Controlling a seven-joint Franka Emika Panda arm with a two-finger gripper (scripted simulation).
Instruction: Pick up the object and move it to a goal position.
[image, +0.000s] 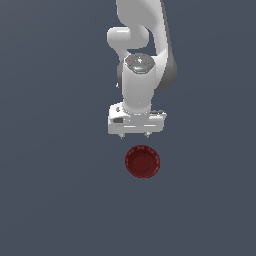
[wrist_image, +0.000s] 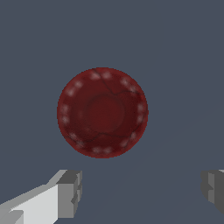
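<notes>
Bowl (image: 142, 161), small, dark red, glossy, sits alone on plain grey table (image: 50, 200), mouth up, textured inside showing in wrist view. Hand (image: 135, 135) hovers above it, apart, fingers (wrist_image: 68, 192) spread wide, nothing gripped. Spread looks narrower than bowl: likely pre-grasp staging, descent not yet begun. No goal marker visible. No brands, labels or writing legible anywhere.

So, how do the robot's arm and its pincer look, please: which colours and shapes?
The arm is glossy white with rounded, tube-like segments and dark grey joint parts. A grey round cap with small red marks sits on the wrist. The pincer has a white boxy base and two short grey, blocky fingers. No cables show.
</notes>
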